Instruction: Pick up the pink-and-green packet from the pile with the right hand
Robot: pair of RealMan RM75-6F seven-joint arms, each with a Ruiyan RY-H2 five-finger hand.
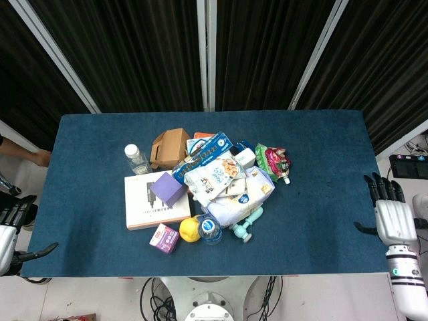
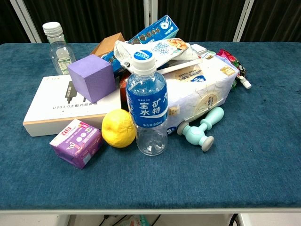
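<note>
The pink-and-green packet (image 1: 272, 161) lies at the right edge of the pile; the chest view shows only its tip (image 2: 233, 62) behind the white bag. My right hand (image 1: 387, 214) hovers at the table's right edge, fingers spread and pointing away from me, holding nothing, well to the right of the packet and nearer to me. My left hand (image 1: 9, 229) stays off the table's left front corner, fingers apart and empty. Neither hand appears in the chest view.
The pile on the blue table (image 1: 321, 194) holds a white bag (image 1: 234, 200), a snack pouch (image 1: 214, 175), a blue biscuit box (image 1: 207, 152), a mint dumbbell (image 1: 246, 226), a water bottle (image 2: 147, 108), a lemon (image 2: 118, 128), a purple cube (image 1: 167, 188) on a white box (image 1: 144, 208) and a cardboard box (image 1: 170, 147).
</note>
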